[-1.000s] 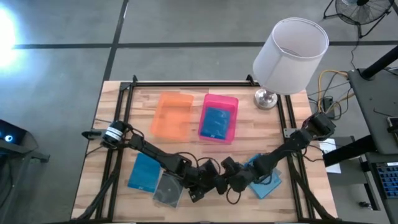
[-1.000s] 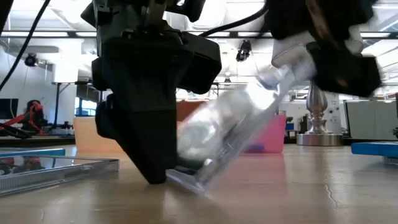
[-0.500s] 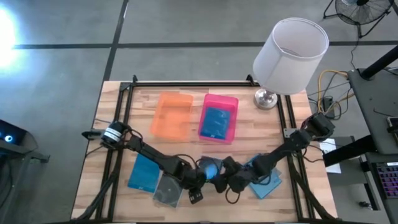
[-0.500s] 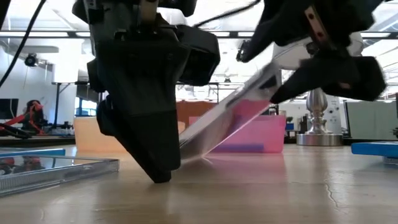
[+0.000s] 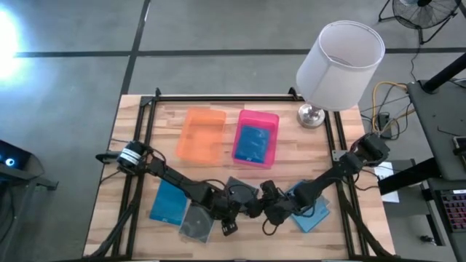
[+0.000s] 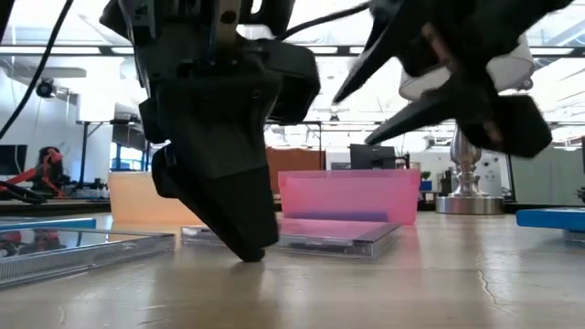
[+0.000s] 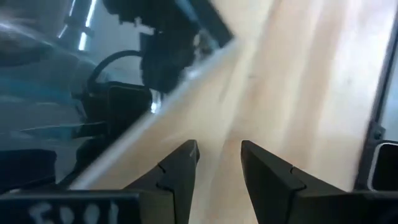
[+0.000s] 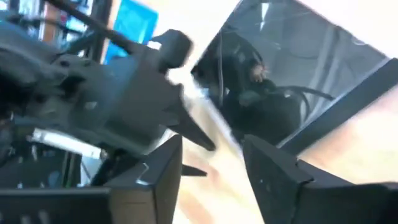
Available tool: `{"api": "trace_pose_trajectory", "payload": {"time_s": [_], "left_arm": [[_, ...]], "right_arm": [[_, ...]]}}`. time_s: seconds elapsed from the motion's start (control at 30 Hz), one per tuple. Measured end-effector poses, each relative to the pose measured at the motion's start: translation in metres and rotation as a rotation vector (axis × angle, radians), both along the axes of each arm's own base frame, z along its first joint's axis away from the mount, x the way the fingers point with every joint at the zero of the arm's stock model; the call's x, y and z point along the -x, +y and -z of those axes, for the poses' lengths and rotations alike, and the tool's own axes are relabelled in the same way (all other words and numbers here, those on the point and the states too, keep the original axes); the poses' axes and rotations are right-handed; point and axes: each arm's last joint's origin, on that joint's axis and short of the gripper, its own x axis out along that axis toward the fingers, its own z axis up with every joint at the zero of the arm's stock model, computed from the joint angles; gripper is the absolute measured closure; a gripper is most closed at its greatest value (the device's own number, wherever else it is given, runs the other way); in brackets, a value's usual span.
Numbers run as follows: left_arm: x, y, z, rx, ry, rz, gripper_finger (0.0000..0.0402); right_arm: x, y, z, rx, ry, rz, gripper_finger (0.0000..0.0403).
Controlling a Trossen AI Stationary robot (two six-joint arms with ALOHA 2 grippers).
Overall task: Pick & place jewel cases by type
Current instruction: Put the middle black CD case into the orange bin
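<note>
Change: the dark case point(image 5: 239, 191) that was propped up on edge between the two grippers half a second ago now lies flat on the counter point(image 5: 291, 182), just in front of the pink tray point(image 5: 271, 120).
Dark case: thin, square, grey-black with clear edges; in the low view it rests level on the wood point(image 6: 315, 239).
Left gripper point(image 5: 227, 211): tip on the counter just beside the case, fingers slightly apart, holding nothing.
Right gripper point(image 5: 263, 205): raised just past the case's other side, fingers still apart but closing, empty.
Other cases: a blue case point(image 5: 169, 201) and a second dark one point(image 5: 195, 220) lie left; another blue point(image 5: 313, 216) right; one blue point(image 5: 253, 143) inside the pink tray.
Orange tray point(image 5: 191, 149): empty, probably meant for the dark ones.
</note>
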Motion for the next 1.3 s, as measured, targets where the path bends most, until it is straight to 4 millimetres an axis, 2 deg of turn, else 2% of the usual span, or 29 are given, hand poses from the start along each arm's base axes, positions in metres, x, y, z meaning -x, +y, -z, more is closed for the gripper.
{"api": "trace_pose_trajectory", "payload": {"time_s": [0.13, 0.23, 0.3, 0.37, 0.43, 0.5, 0.57, 0.63, 0.7, 0.9, 1.03, 1.2, 1.3], "left_arm": [[0.020, 0.005, -0.014, -0.081, 0.030, -0.037, 0.0284], [0.038, 0.014, -0.045, -0.199, 0.009, -0.097, 0.0284], [0.050, 0.028, -0.070, -0.311, -0.016, -0.180, 0.0284], [0.058, 0.047, -0.077, -0.394, -0.019, -0.264, 0.0284], [0.059, 0.069, -0.062, -0.375, 0.035, -0.307, 0.0284], [0.059, 0.085, -0.040, -0.245, 0.085, -0.317, 0.0284], [0.058, 0.096, -0.025, -0.124, 0.083, -0.321, 0.0284], [0.059, 0.101, -0.017, -0.092, 0.060, -0.338, 0.0284], [0.061, 0.104, -0.011, -0.093, 0.070, -0.342, 0.0284], [0.052, 0.100, -0.009, -0.027, 0.007, -0.317, 0.0284], [0.041, 0.096, -0.002, 0.071, -0.024, -0.301, 0.0284], [0.036, 0.094, 0.003, 0.075, 0.002, -0.286, 0.0284], [0.037, 0.094, 0.003, 0.070, 0.000, -0.272, 0.0284]], "right_arm": [[-0.005, -0.005, 0.017, -0.050, 0.039, 0.081, 0.0255], [-0.005, -0.004, 0.022, -0.074, 0.065, 0.070, 0.0257], [-0.003, -0.001, 0.022, -0.080, 0.070, 0.055, 0.0257], [-0.001, 0.002, 0.021, -0.086, 0.077, 0.038, 0.0257], [0.002, 0.005, 0.021, -0.098, 0.081, 0.040, 0.0257], [0.004, 0.007, 0.022, -0.133, 0.095, 0.057, 0.0256], [0.004, 0.008, 0.027, -0.180, 0.135, 0.056, 0.0251], [0.006, 0.007, 0.033, -0.198, 0.170, 0.074, 0.0242], [0.006, 0.007, 0.036, -0.217, 0.176, 0.105, 0.0231], [0.000, 0.003, 0.048, -0.238, 0.170, 0.165, 0.0204], [-0.009, -0.003, 0.054, -0.268, 0.153, 0.191, 0.0202], [-0.011, -0.010, 0.060, -0.306, 0.178, 0.277, 0.0202], [-0.011, -0.012, 0.058, -0.263, 0.159, 0.281, 0.0202]]}}
